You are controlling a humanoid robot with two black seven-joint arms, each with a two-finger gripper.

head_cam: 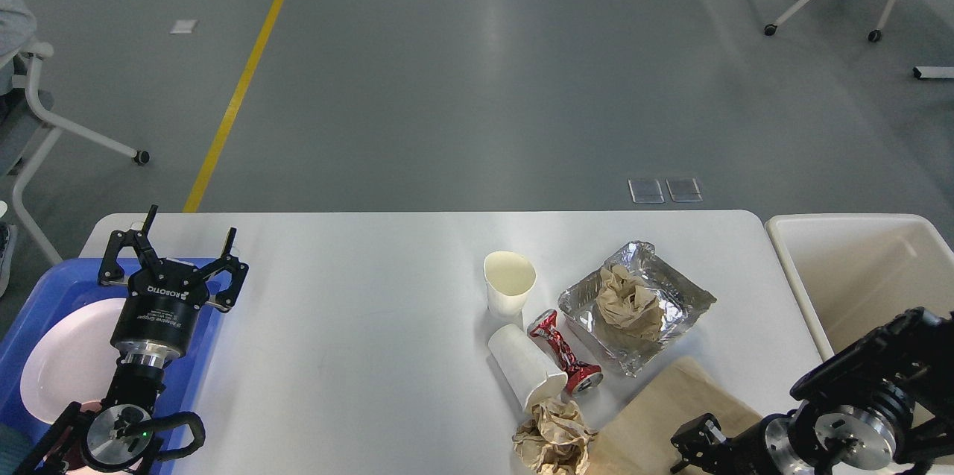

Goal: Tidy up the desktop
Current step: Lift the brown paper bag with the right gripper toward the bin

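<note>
The desktop (358,288) is a wide white tabletop with rounded corners filling the lower half of the view, its far edge against grey floor. Litter is grouped on its right part: an upright paper cup (509,281); just in front of it a second paper cup (526,376) lying on its side; a crushed red can (564,352) beside that cup; a foil tray (636,305) holding a crumpled brown paper (630,300); a brown paper ball (551,438) at the near edge; and a flat brown paper bag (671,415) at the near right.

A cream bin (850,266) stands just off the right end. A blue tray (52,288) holding a white plate (67,356) sits at the left end.

The left gripper (173,251) hangs over the tray's far edge, fingers spread, holding nothing. The right gripper (697,449) is low over the paper bag at the bottom edge; seen small and dark, I cannot tell its finger spacing.
</note>
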